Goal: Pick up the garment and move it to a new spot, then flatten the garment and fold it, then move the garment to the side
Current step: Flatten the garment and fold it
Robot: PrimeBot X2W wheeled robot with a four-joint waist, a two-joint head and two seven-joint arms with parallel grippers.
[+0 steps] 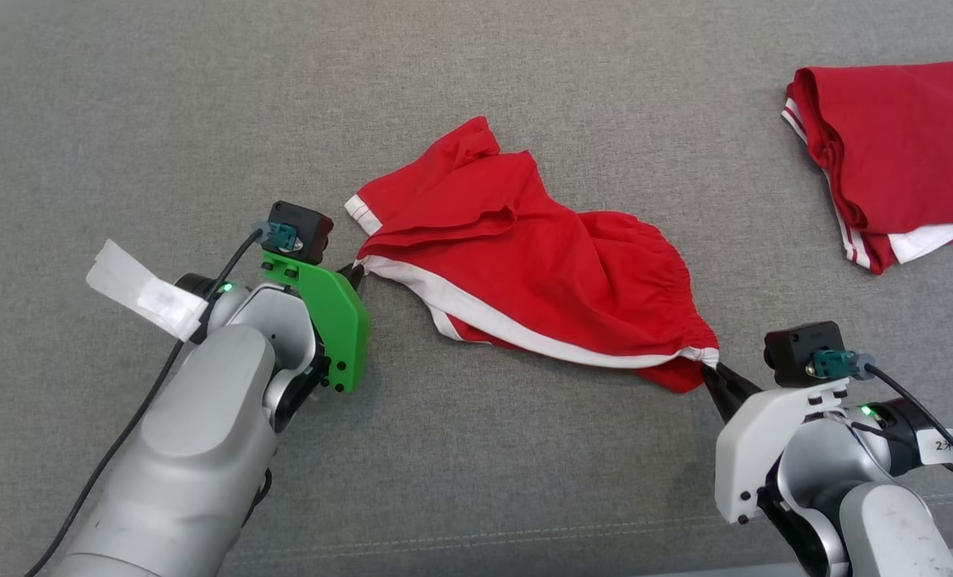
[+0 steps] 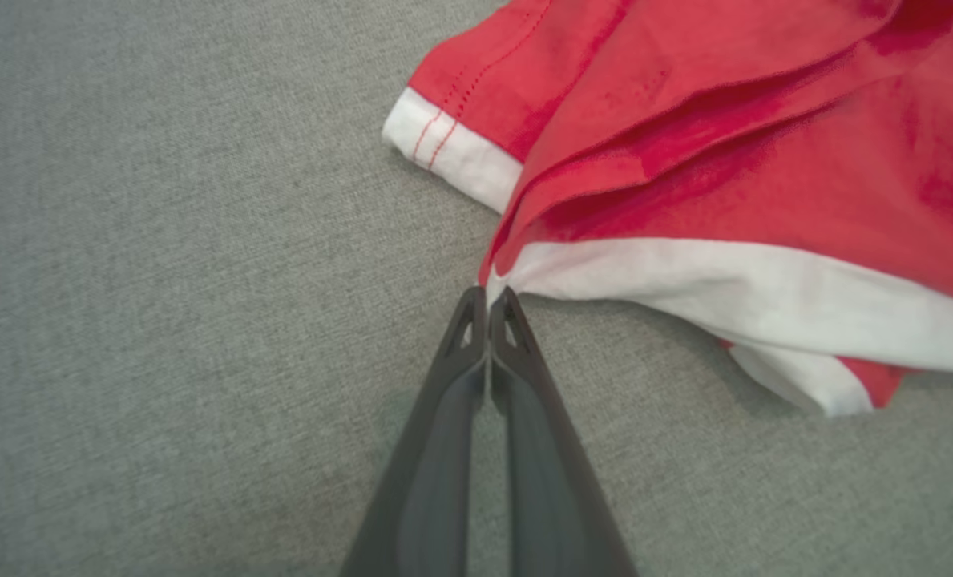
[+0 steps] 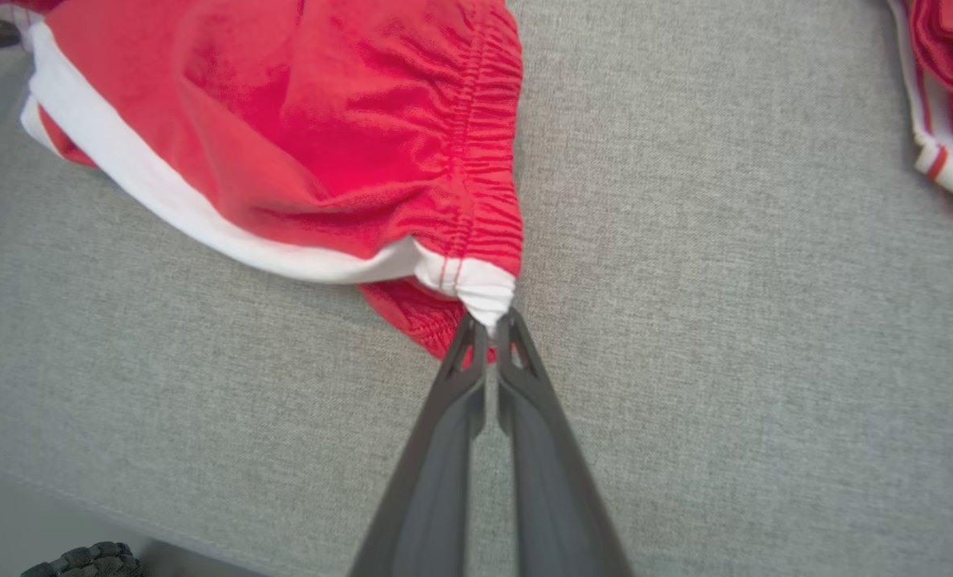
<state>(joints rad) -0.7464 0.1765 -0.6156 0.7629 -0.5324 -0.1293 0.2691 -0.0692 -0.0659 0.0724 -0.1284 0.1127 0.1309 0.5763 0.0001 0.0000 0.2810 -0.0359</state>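
Left gripper [image 1: 356,272] and right gripper [image 1: 712,369] pinch opposite ends of the red cloth shorts with white trim [image 1: 540,264]

The shorts lie rumpled across the middle of the grey woven fabric surface [image 1: 476,481], stretched slightly between the two arms. Their gathered elastic waistband points toward the robot's right and the leg openings toward its left. A white side stripe runs along the near edge.

In the left wrist view the left gripper's dark fingers [image 2: 452,377] are pressed together at the tips, with the corner of the white hem [image 2: 684,288] caught between them. In the right wrist view the right gripper's fingers [image 3: 524,385] are likewise closed, on the white end of the waistband [image 3: 480,292] – a fold of red cloth bulges just beside the tips.

The left arm carries a green bracket [image 1: 328,320] and a strip of pale tape [image 1: 143,288]; the right arm has a white bracket [image 1: 765,433].

Well apart, at the far right of the surface, a folded red garment with white edging [image 1: 893,152] lies by itself.
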